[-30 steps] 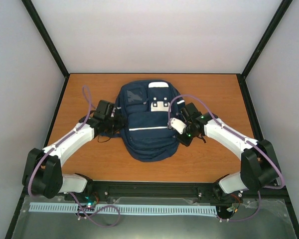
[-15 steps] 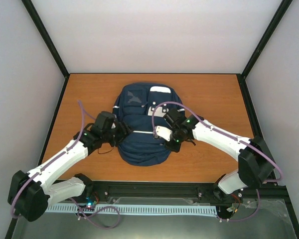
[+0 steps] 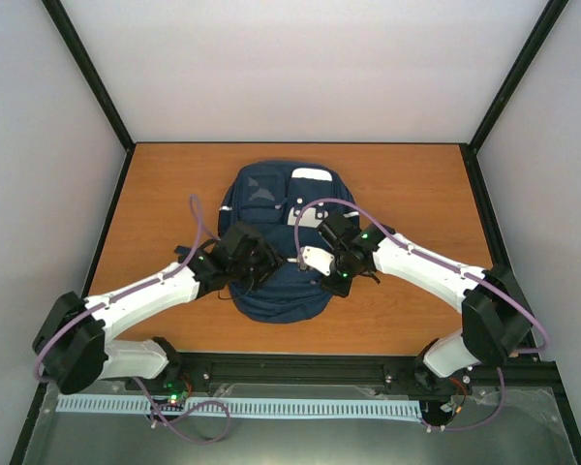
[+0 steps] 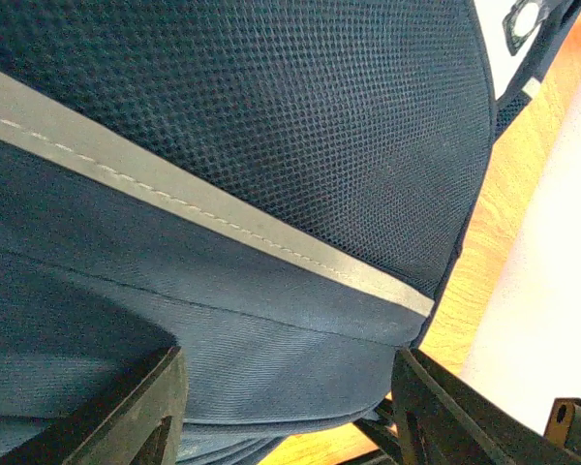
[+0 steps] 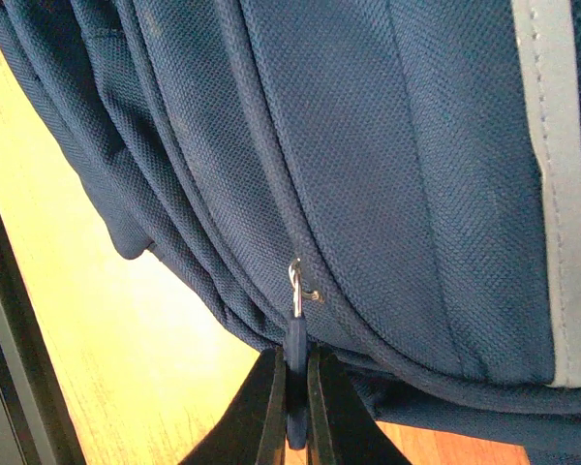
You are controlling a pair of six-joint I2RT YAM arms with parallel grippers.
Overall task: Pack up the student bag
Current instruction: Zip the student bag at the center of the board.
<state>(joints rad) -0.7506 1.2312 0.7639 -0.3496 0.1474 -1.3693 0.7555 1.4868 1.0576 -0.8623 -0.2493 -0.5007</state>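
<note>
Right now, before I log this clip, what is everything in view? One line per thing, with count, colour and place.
student bag: one, navy blue, lying mid-table
label patches: at least two, white, on the bag's far part
stripe: one, pale grey, across the bag's front
zip pull: one, dark blue on a metal ring, at the bag's edge
table: one, orange-brown wood, under the bag
cables: two, purple, one along each arm
arms: two, white and black, reaching in from the near edge
left claw: black, open over the bag's front
right claw: black, shut on the zip pull
</note>
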